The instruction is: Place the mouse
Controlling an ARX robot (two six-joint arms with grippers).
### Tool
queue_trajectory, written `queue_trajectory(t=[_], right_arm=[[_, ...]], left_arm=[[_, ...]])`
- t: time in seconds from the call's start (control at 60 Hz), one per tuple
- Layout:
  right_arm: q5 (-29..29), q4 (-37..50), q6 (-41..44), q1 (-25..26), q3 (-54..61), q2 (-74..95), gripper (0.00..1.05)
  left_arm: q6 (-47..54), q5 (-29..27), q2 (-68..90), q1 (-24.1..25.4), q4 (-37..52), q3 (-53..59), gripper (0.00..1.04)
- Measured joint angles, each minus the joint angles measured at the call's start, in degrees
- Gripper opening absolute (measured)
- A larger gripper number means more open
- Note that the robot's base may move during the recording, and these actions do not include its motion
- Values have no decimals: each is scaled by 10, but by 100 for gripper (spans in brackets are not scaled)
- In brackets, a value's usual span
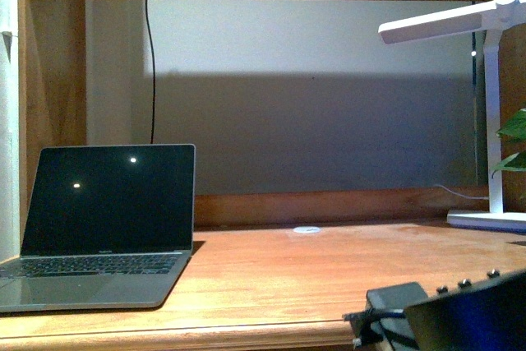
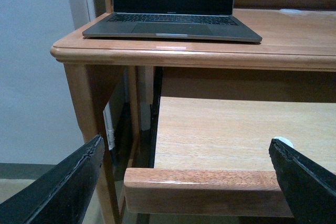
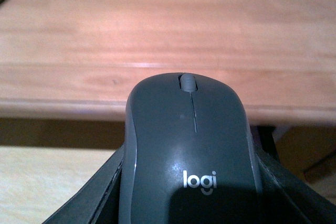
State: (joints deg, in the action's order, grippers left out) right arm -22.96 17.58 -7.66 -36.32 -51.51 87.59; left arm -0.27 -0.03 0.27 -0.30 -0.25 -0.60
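The mouse [image 3: 191,150], dark grey with a scroll wheel and a "logi" mark, fills the right wrist view. My right gripper [image 3: 191,192] is shut on it, black fingers [image 3: 94,195] pressing its sides. Its nose points at the wooden desk's front edge [image 3: 157,103], with the desk top beyond. In the front view the mouse [image 1: 396,295] and right gripper [image 1: 386,322] show at the bottom right, near the desk's front edge. My left gripper [image 2: 184,182] is open and holds nothing. It hangs below the desk top, in front of a pull-out wooden shelf [image 2: 210,187].
An open laptop [image 1: 107,219] with a dark screen sits on the desk's left side. At the back lies a small white disc [image 1: 306,228]. A white desk lamp [image 1: 493,121] and some plant leaves [image 1: 514,141] stand at the right. Bare wood [image 1: 329,269] lies between laptop and lamp.
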Motion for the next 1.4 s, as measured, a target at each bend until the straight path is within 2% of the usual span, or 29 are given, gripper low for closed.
queue_trajectory(t=[0.2,0.617,0.867,1.167,1.233,1.4], right_arm=[[-12,-24,15,-18,-103,49,55],[-64,-106,28,-65,-384,273,55],[-83,-118,28,-84,-465,345,55],[-87,-118,32,-81,-519,398,55],[-79,-120,36,-80,-526,406,69],[-52,-96,31,-80,-517,402,92]], left_arm=[[0,0,0,0,0,0,97],[0,0,0,0,0,0,97],[0,0,0,0,0,0,97],[0,0,0,0,0,0,97],[0,0,0,0,0,0,97],[0,0,0,0,0,0,97]])
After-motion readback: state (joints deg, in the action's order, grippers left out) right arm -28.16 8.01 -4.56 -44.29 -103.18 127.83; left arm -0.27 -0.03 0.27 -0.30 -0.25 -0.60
